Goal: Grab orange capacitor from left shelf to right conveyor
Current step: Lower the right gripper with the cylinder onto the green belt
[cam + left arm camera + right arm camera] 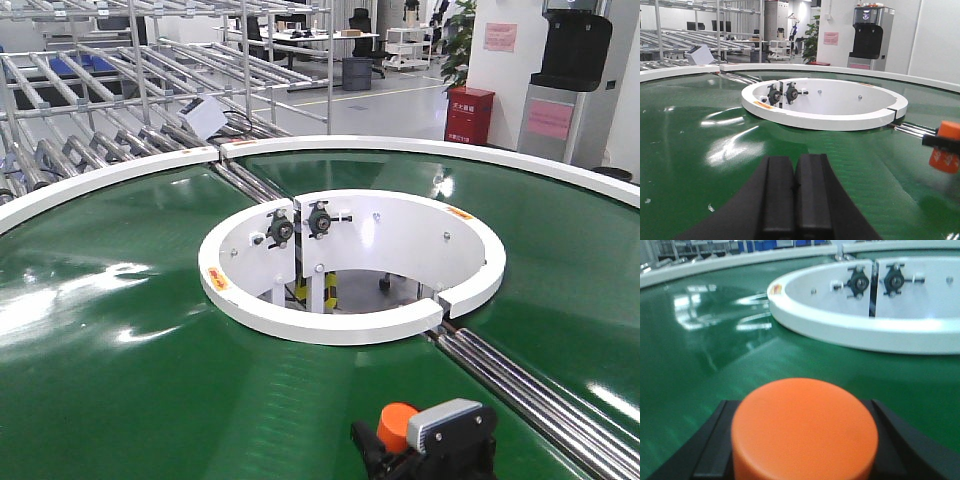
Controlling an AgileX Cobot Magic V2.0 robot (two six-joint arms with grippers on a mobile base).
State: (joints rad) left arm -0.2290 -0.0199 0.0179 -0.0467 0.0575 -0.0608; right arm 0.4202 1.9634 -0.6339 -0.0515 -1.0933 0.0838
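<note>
Clamped on the small bright orange cylinder of the capacitor [804, 432], the right gripper [425, 445] carries it upright between its black fingers, over the near part of the belt. From the right wrist view the rounded orange top fills the foreground with a dark finger on each side, a hold that keeps the cylinder vertical so it could be set down standing. From the left wrist view the capacitor [945, 156] appears at the far right, pinched near its upper part, its base well clear of the surface.

Below it lies the large glossy dark green ring-shaped conveyor [120, 370] with white rims. The capacitor sits over flat belt, apart from the metal roller seam [530, 385] to its right and from the round white-walled central opening [350, 320] beyond it, which is likely chosen so it will not tip or roll.

Empty and fully closed, the left gripper [794, 197] has its black pads pressed together and hovers low over the belt, out of the way. The silver metal rack [90, 120] stands well behind on the left. By my judgement the capacitor has still to be lowered and released.
</note>
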